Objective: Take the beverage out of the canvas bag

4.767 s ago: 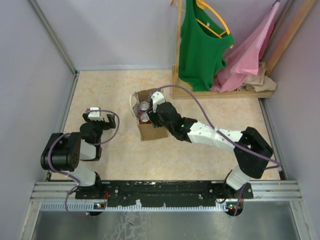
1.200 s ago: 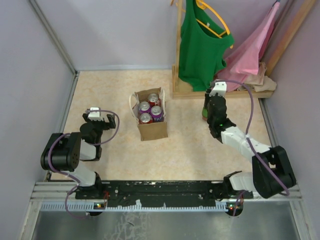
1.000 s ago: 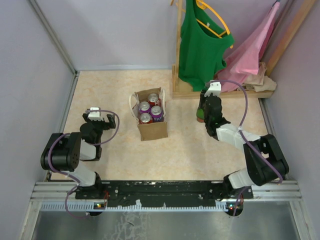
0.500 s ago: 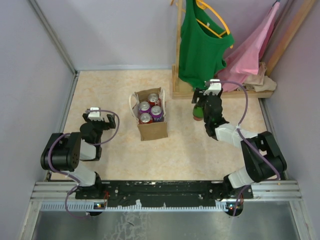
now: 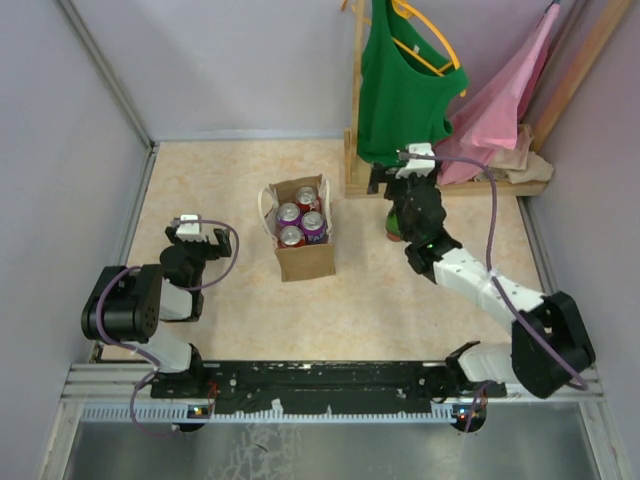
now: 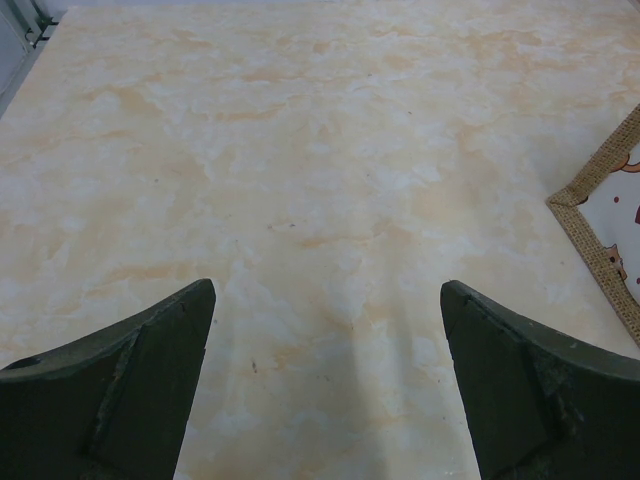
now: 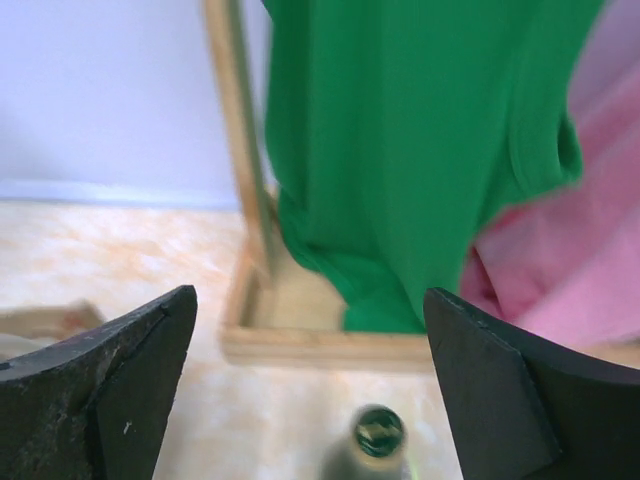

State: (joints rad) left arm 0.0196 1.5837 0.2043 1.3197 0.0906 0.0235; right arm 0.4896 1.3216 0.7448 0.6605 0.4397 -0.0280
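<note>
The canvas bag (image 5: pixel 305 262) stands open mid-table with several drink cans (image 5: pixel 301 217) upright inside. One corner of the bag (image 6: pixel 600 235) shows at the right edge of the left wrist view. A green bottle (image 5: pixel 397 230) stands on the table right of the bag, near the rack base. My right gripper (image 5: pixel 398 183) hovers over it, open, fingers clear of the glass. From the right wrist the bottle's mouth (image 7: pixel 378 434) lies low between the spread fingers of the right gripper (image 7: pixel 310 295). My left gripper (image 5: pixel 197 236) rests left of the bag, open and empty (image 6: pixel 326 290).
A wooden clothes rack (image 5: pixel 356 110) stands at the back right, its base frame (image 7: pixel 330 345) just beyond the bottle. A green top (image 5: pixel 400 85) and a pink garment (image 5: pixel 500 105) hang from it. Grey walls (image 5: pixel 100 150) close in the table on three sides.
My right gripper has gone from shut on the green bottle to wide open and has drawn up and back from it. The bottle stays standing on the table. The left arm is still.
</note>
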